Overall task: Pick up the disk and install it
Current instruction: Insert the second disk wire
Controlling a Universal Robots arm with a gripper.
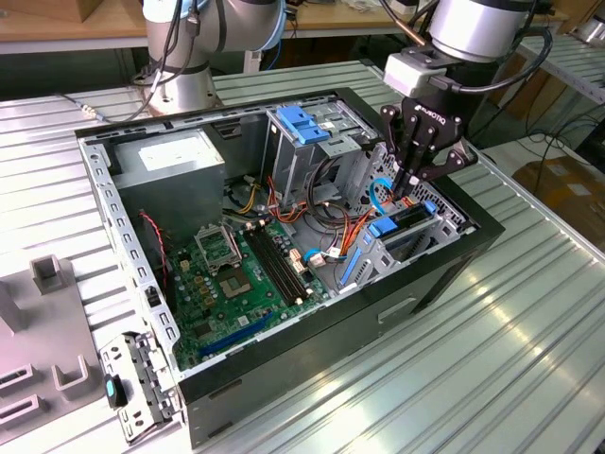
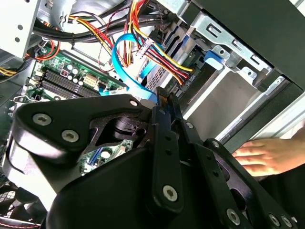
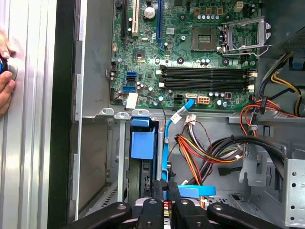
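Standing on the ribbed metal bench (image 1: pixel 529 359) in the exterior view: open computer case (image 1: pixel 444 274), side panel off, interior facing up. Inside, along the case's far wall: grey power-supply box (image 1: pixel 180 165) in the corner towards the exterior view's left, light-blue bracket (image 1: pixel 302 123) atop the drive cage further along. Green motherboard (image 1: pixel 236 274) on the case floor. Gripper (image 1: pixel 405 189) lowered into the case's end towards the exterior view's right, at the cables beside the disk (image 1: pixel 408 219). Disk sitting on edge in the metal bay there, blue rail ends at both sides, coloured cable bundle (image 1: pixel 331 232) just beside it. Grip state: cannot tell. Grey fixture blocks (image 1: pixel 47 322) at the bench edge towards the exterior view's left, apart from the case.

Second wrist view: black gripper (image 2: pixel 162 95) linkage in the foreground, tip near a flat blue cable (image 2: pixel 128 71) and red-yellow wires (image 2: pixel 162 57). Blue tab (image 2: pixel 214 59) on the bay wall. Person's hand (image 2: pixel 262 155) flat on the bench outside the case's black wall.

First wrist view: gripper (image 3: pixel 164 200) above the bay; disk (image 3: pixel 143 145) in its slot, blue end piece up, next to the upright blue cable (image 3: pixel 167 143). Motherboard (image 3: pixel 190 57) beyond. Hand (image 3: pixel 4 71) on the bench (image 3: pixel 33 143) beside the case.
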